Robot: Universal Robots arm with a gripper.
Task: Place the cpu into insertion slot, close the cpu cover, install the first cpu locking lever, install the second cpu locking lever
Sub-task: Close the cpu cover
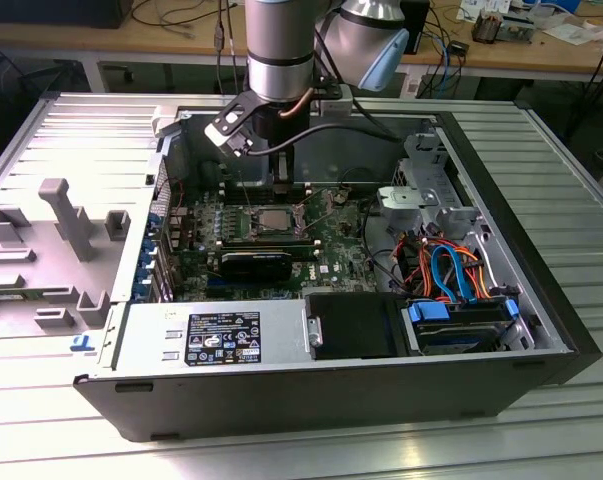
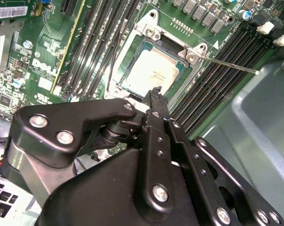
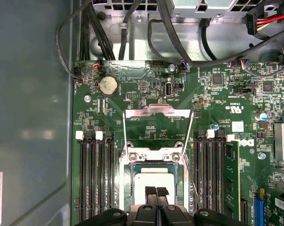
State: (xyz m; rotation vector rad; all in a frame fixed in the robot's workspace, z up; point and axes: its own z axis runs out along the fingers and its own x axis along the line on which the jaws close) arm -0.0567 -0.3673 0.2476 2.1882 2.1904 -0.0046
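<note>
End effector (image 3: pixel 151 191), fingertips together in the first wrist view, sits over the cpu (image 3: pixel 153 179), at its twelve o'clock in the exterior view. We judge any sideways drag could unseat it. The cpu cover (image 3: pixel 156 111) stands open.

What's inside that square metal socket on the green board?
The cpu lies in it, silvery top showing. The hand covers part of it; what lies beneath the chip is hidden.
</note>
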